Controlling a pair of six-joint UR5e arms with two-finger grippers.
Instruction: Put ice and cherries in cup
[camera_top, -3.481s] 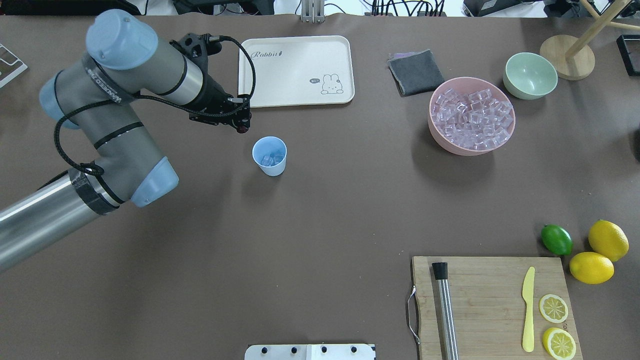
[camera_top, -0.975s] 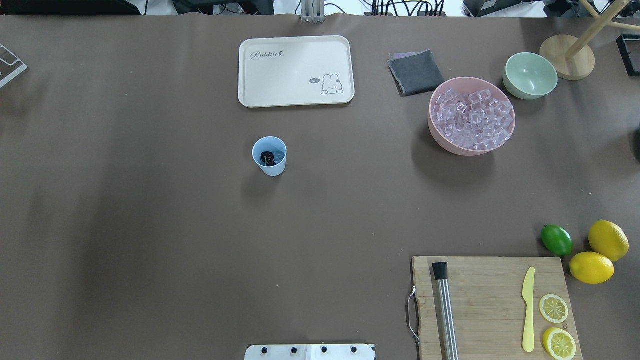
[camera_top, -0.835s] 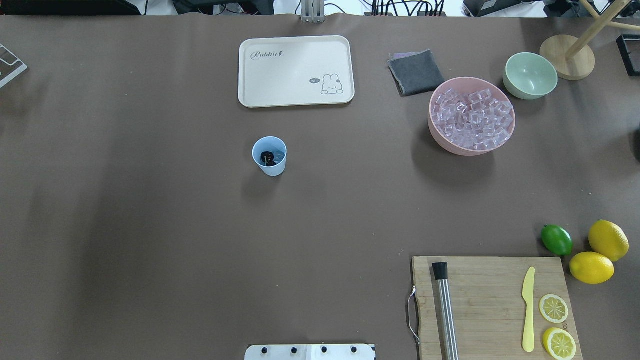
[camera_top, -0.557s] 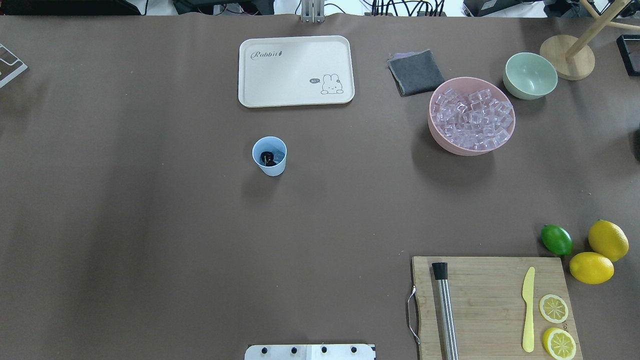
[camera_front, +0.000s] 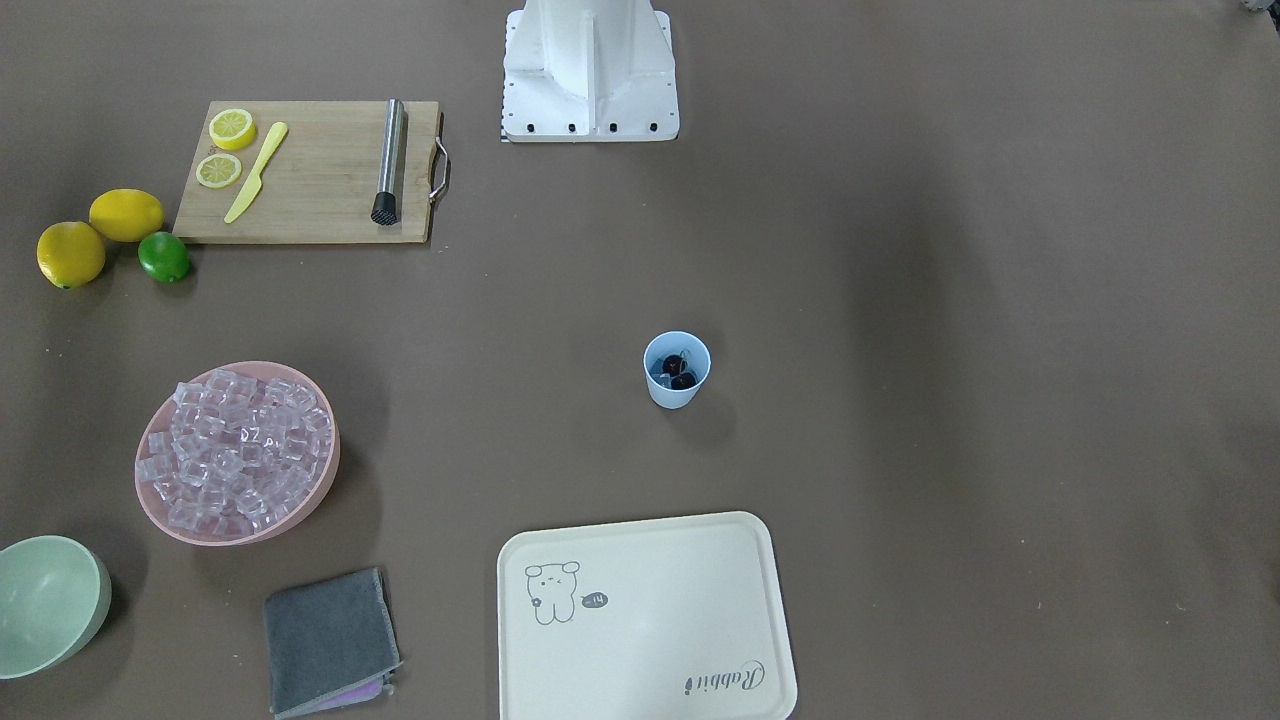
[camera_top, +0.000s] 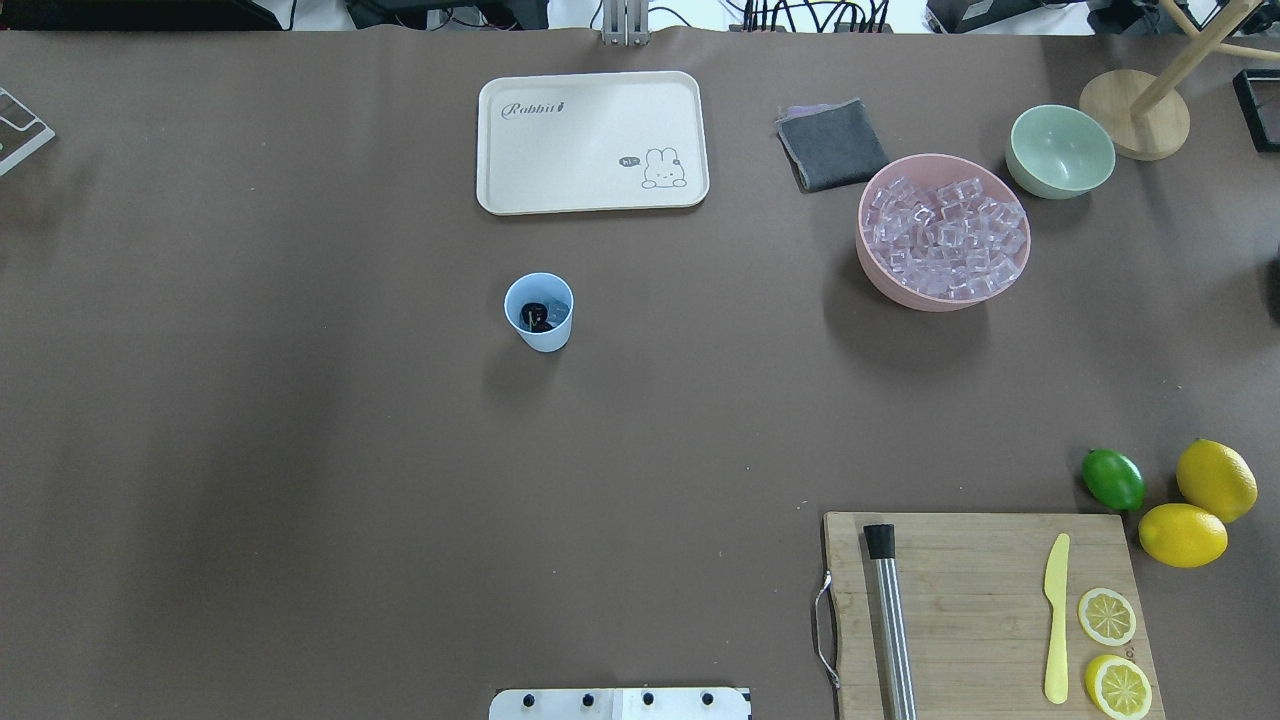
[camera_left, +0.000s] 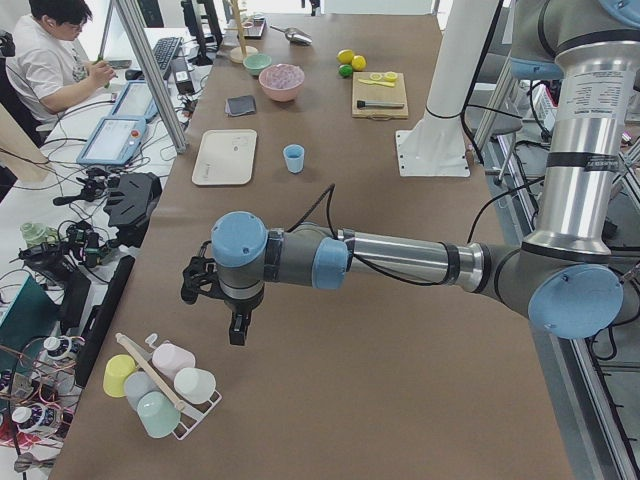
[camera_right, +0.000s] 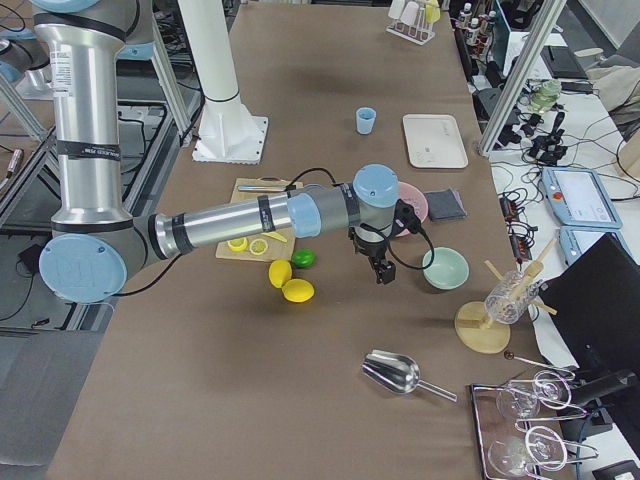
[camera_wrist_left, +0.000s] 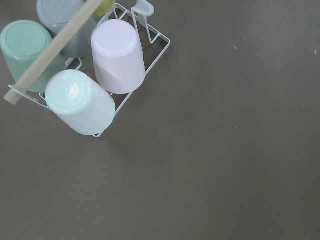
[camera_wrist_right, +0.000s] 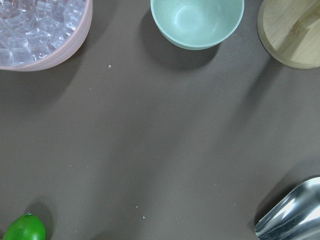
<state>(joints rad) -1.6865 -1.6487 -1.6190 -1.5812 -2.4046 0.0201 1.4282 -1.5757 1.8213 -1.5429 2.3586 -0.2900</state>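
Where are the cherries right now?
In the overhead view, the cherries sit inside the cup, left of the table's centre, on the robot's side of the tray.

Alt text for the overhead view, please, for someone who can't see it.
A small light-blue cup holding dark cherries stands mid-table, near a cream tray. To the right, a pink bowl is heaped with ice. Bottom right lies a wooden cutting board.

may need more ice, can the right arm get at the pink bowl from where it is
Probably yes. The right hand hangs well away from the pink bowl, with only bare table between them; the green bowl stands off to the side.
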